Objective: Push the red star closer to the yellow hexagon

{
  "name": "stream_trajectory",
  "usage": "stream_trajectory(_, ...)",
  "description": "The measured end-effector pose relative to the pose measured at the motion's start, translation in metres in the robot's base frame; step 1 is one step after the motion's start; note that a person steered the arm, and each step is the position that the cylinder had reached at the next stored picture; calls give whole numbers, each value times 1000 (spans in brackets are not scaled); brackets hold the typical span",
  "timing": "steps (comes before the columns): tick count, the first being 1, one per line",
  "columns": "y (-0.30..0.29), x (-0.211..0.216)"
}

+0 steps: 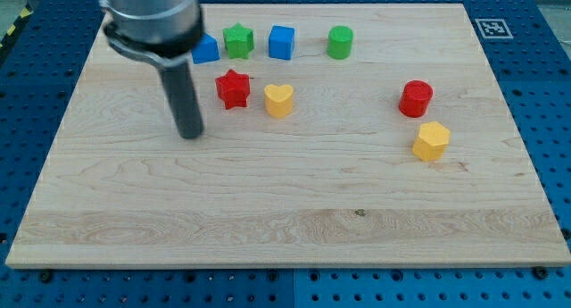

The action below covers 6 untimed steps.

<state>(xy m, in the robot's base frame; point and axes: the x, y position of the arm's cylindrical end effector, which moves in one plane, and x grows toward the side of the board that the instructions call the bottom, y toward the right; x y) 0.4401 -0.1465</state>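
A light wooden table (285, 210) is seen from above and slightly in front, resting on a blue perforated base (553, 120). A small black-and-white marker (490, 27) is printed near the table's top right corner.

A thick dark rod comes down from the view's top left. My tip (190, 135) is set on the table to the left of and a little below the red star (233, 88), with a clear gap of bare wood between them. No hand is fitted to the arm, so nothing can be said to be apart, together or clamped.

The red star is found in the upper left-centre of the table. Just beside it, on its right, a yellow heart (279, 100) is placed, close but apparently not touching.

The yellow hexagon (431, 140) is located well apart from the star, on the right side of the table and somewhat lower in the view. A red cylinder (416, 98) is placed just above it.

Along the top, a row of four blocks is laid out: a blue block (206, 49) partly hidden by the arm, its shape unclear, then a green star (238, 40), a blue cube (282, 42) and a green cylinder (340, 42).
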Motion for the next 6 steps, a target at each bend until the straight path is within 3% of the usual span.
stream_trajectory(1, -29, -33)
stream_trajectory(2, -27, -35)
stream_trajectory(3, 8, -59)
stream_trajectory(6, 53, -49)
